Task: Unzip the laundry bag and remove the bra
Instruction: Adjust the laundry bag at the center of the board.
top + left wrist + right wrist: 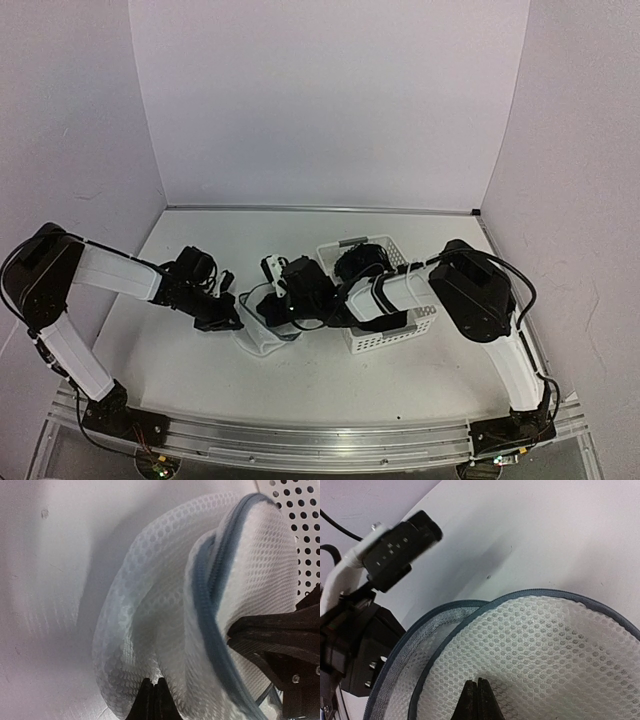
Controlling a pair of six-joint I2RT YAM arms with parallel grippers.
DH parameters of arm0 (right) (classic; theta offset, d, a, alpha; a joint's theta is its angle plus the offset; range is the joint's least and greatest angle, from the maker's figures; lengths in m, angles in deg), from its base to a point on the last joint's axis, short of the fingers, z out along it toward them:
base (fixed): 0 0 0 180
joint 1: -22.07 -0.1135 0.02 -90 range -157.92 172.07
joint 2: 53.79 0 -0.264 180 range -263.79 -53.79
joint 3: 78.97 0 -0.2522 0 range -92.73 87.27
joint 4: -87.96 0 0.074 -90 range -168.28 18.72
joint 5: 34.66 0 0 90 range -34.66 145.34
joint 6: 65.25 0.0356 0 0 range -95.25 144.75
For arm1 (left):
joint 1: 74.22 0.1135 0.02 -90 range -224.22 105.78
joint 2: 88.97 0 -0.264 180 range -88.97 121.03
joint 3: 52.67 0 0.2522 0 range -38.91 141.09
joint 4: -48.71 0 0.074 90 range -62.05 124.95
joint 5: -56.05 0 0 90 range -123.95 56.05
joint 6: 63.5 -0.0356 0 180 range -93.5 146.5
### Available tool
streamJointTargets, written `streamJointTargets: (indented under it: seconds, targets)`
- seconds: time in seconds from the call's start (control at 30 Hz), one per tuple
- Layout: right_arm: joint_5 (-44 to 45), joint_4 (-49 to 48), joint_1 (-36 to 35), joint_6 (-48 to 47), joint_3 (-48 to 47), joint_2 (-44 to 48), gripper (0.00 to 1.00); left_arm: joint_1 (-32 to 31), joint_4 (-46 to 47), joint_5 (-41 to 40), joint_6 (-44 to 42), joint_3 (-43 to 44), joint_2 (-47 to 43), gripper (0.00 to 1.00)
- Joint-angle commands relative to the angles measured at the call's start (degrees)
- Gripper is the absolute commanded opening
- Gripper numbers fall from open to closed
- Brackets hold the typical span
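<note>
Two pairs of fingers are engaged on one item. The fingers of the left gripper [153,695] are pressed together, tips at the lower fold of the laundry bag [150,615]. Those of the right gripper [477,695] are likewise together, tips against the bag's mesh face. Each appears to pinch a thin layer of mesh, though the tips hide the pinched layer itself.

Location: the bag sits near the middle of the tabletop [180,370], somewhat toward the near edge. It lies just beside the left wall of the white perforated basket [392,338], between the two grippers.

Handling assessment: the bag is judged light and very soft. It is crumpled and folded on itself, so it will follow any pull rather than resist it. One side must be anchored while the other is worked. The open mesh gives fair purchase but can snag and stretch. The grey-blue zip [207,605] running round the rim is the firmest line on the bag. No slider or pull tab can be made out in any view. That tab is the correct point to take, with the second hold on the tape or mesh close beside it.

The bra cannot be identified; the mesh hides the contents. It is expected to be soft and limp, with straps liable to catch on the zip teeth.
</note>
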Motion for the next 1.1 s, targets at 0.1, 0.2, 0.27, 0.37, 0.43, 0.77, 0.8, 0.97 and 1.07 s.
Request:
streamJointTargets:
  seconds: [0.1,0.2,0.27,0.37,0.43,0.77,0.8,0.97,1.07]
  targets:
    - [-0.65,1.23,-0.04,0.41,0.76,-1.31,0.0,0.05,0.58,-6.65,2.63,-0.66,-6.7,0.0]
    - [0.85,2.8,-0.32,-0.25,2.12,-1.45,0.0,0.05,-0.95,-8.67,2.72,-0.13,-9.17,0.0]
    - [1.84,3.75,-0.62,-0.94,2.71,-1.63,0.0,0.05,-2.76,-10.4,2.55,0.72,-11.21,0.0]
    - [2.97,4.66,-1.56,-1.68,3.09,-2.25,0.0,0.05,-4.3,-11.35,2.29,2.25,-14.55,0.0]
    - [3.78,5.07,-2.1,-1.96,3.27,-2.67,0.0,0.05,-4.25,-9.32,2.07,3.25,-16.17,0.0]
    - [5.35,5.71,-3.01,-1.68,4.86,-2.79,0.0,-2.64,6.26,8.49,4.09,3.18,-10.72,0.0]
    - [5.44,5.76,-2.96,-1.6,5.11,-2.63,0.0,-3.1,7.82,8.61,4.15,3.28,-9.83,0.0]
    - [5.95,5.71,-2.95,-1.25,5.64,-1.94,0.0,-4.33,9.15,8.31,4.25,2.12,-5.94,0.0]
    - [6.02,5.72,-2.92,-0.78,6.18,-0.98,0.0,-4.35,8.96,5.83,4.08,-0.1,-4.72,0.0]
